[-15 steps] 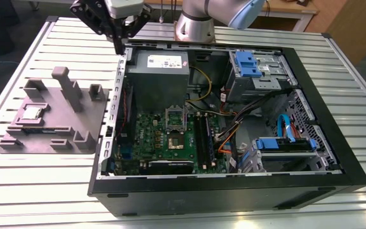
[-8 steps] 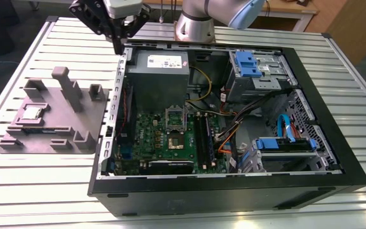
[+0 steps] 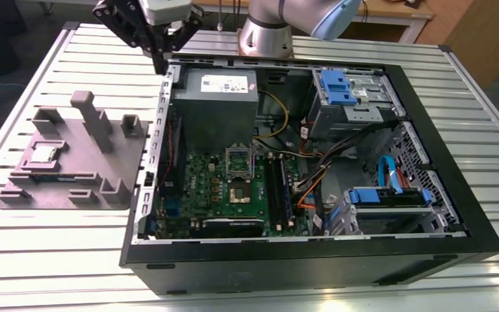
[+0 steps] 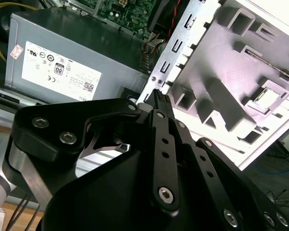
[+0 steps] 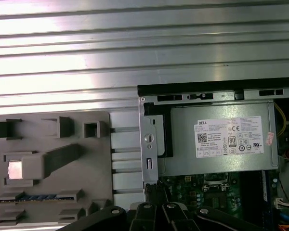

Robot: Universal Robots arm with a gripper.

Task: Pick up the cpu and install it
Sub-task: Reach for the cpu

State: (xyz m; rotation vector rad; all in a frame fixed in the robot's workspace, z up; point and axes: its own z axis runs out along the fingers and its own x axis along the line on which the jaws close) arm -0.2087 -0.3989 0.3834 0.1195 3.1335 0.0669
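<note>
The cpu (image 3: pixel 41 154) is a small silvery square chip lying flat in a recess of the grey moulded tray (image 3: pixel 111 172), on the exterior view's left. Both wrist views show it too, as the cpu (image 5: pixel 15 171) and the cpu (image 4: pixel 267 96) in the tray (image 5: pixel 94 163) (image 4: pixel 221 53). My gripper (image 3: pixel 160 67) hangs above the far left corner of the open computer case (image 3: pixel 319 260), well away from the chip. Its black fingers (image 4: pixel 160 103) are shut with nothing between them. The metal-framed socket (image 3: pixel 239 193) sits on the green motherboard inside the case.
A big grey power supply box (image 3: pixel 215 104) (image 5: pixel 216 139) with a white label fills the case's far left corner, right beside my gripper. Blue drive bays (image 3: pixel 345 88), cables and memory slots (image 3: pixel 275 185) crowd the case. The slatted metal table (image 3: pixel 50 253) surrounds everything.
</note>
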